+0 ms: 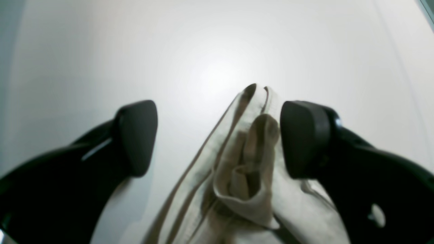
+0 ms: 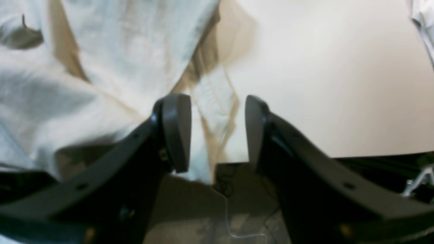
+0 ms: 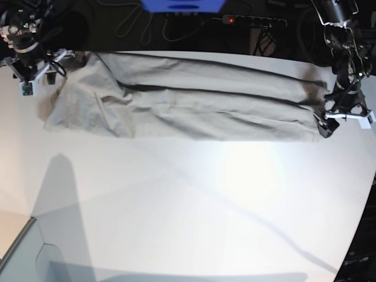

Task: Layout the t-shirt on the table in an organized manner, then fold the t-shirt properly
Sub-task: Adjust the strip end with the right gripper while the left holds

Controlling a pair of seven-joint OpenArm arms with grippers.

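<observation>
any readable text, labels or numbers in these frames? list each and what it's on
None readable.
t-shirt: plain fabric, no print or tag visible in any view.
table: blank white surface.
left gripper and right gripper: black fingers, no markings.
Small white tags on both arms in the base view: too small to read.

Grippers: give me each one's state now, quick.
Left end effector: open, a bunched fold of the t-shirt between its jaws, not clamped.
Right end effector: open, t-shirt edge in the gap, not held.
</observation>
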